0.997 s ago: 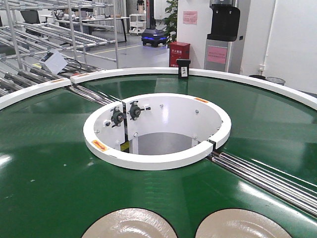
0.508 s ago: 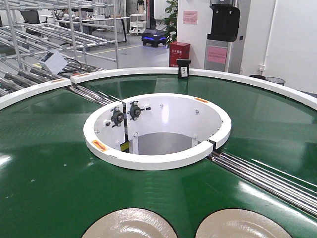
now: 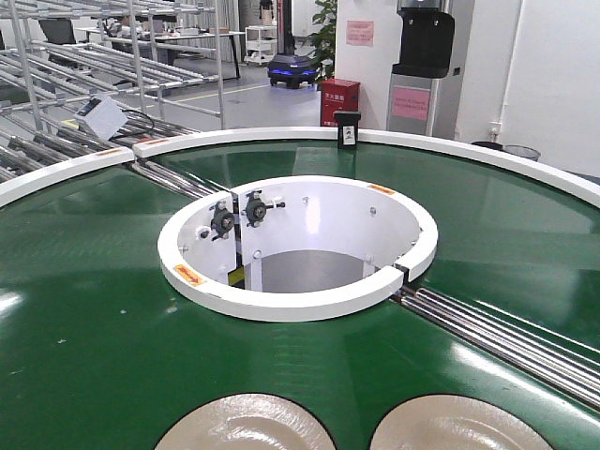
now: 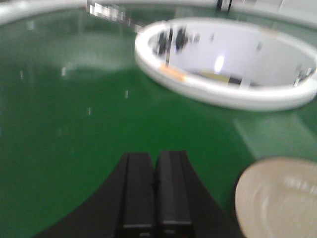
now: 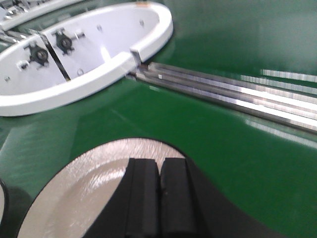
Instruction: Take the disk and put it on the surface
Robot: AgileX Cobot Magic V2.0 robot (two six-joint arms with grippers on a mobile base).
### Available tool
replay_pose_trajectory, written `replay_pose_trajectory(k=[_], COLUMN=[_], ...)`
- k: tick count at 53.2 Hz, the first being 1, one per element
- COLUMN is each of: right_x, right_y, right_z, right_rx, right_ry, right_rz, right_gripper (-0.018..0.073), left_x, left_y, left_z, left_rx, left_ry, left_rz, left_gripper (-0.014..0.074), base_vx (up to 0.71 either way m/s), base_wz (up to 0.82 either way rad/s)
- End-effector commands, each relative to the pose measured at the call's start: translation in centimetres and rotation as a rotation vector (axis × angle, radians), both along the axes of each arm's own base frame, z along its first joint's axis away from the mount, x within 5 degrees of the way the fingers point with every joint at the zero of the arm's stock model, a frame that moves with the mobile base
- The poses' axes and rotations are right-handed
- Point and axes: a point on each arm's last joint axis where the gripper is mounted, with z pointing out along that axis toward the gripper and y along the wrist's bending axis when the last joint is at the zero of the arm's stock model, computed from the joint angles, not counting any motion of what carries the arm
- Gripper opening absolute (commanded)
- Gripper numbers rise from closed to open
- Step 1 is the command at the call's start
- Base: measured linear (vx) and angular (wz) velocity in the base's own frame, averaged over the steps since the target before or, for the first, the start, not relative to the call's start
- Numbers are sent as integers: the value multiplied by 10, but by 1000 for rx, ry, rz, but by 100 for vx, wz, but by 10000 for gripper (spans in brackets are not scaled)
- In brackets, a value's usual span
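Left fingers (image 4: 138, 193) are matte black: two flat, rectangular bars with a thin seam between them, flaring into a broad black base. Right fingers (image 5: 146, 198) have the same build, black and blocky, same dark seam, same wide base.

The green ring-shaped conveyor belt (image 3: 94, 319) carried two beige disks lying flat on it, side by side at the near edge: the left disk (image 3: 246, 427) and the right disk (image 3: 459, 429), near each other but apart. A white rim (image 3: 281, 305) bordered the belt's round inner opening.
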Motion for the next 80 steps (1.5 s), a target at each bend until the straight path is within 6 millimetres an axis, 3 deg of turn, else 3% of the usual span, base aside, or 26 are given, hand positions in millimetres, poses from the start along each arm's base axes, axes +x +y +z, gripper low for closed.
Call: replay_pose_trajectory(k=[1,12,18,25,33,49,68,80], right_x=[9,12,12,12,12,12,12,12], right_y=[-2,-2,-2,-2,-2,-2,-2,-2], right_z=[14,11,11,11,11,11,11,11], right_rx=[32,39,39,39,39,38,38,38], right_ry=[-85,-67,-67,-67,-67,-67,-67,-67], right_rz=[-36,-40,-40,-40,-40,-39,-39,-39], right_gripper=[128,369,495,585,593,593,593,593], left_x=[10,21,25,40,75,140,158,162], left_y=[-1,-3,-11,-27,-40,-70,-73,-89], left_z=[6,-12,-20,-17,-12,-47,-82,-94], left_rx=[-17,-204,-270,-252,-257,-311,-335,-483], left_ry=[4,135,208,325,391,618,717,704], left_rz=[5,63,52,-57,-147,-395,-394,-543], left_gripper=[200,528,592,573,514,463,463,462], base_vx=[0,0,0,0,0,0,0,0], base_wz=[0,0,0,0,0,0,0,0])
